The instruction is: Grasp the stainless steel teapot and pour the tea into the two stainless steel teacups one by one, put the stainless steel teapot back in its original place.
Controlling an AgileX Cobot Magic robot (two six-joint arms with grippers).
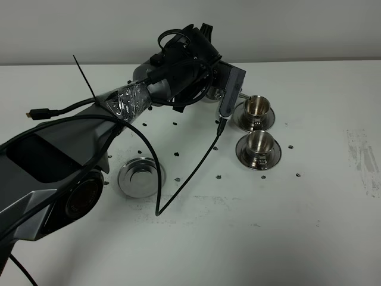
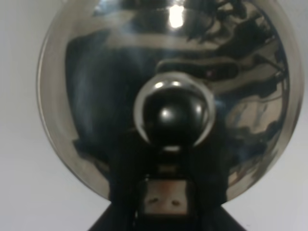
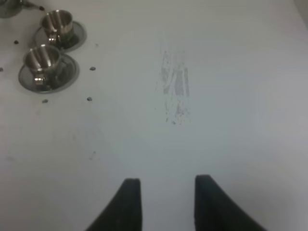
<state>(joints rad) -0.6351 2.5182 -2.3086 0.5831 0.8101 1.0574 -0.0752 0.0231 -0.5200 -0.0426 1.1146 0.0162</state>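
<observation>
The stainless steel teapot (image 2: 96, 72) fills the left wrist view, lid and round knob (image 2: 173, 115) facing the camera. My left gripper (image 2: 166, 195) is shut on it at the near side. In the high view my left gripper (image 1: 223, 83) holds the pot beside the far teacup (image 1: 257, 106), and the arm hides most of the pot. The near teacup (image 1: 257, 143) stands on its saucer in front of it. The wide saucer (image 1: 140, 176), its original place, lies bare at the left. My right gripper (image 3: 166, 197) hovers open over bare table, with both teacups (image 3: 57, 21) (image 3: 42, 58) far off.
A black cable (image 1: 190, 179) hangs from the left wrist and trails over the table near the wide saucer. Small dark specks dot the white tabletop around the cups. A grey scuff mark (image 1: 363, 158) lies toward the right edge.
</observation>
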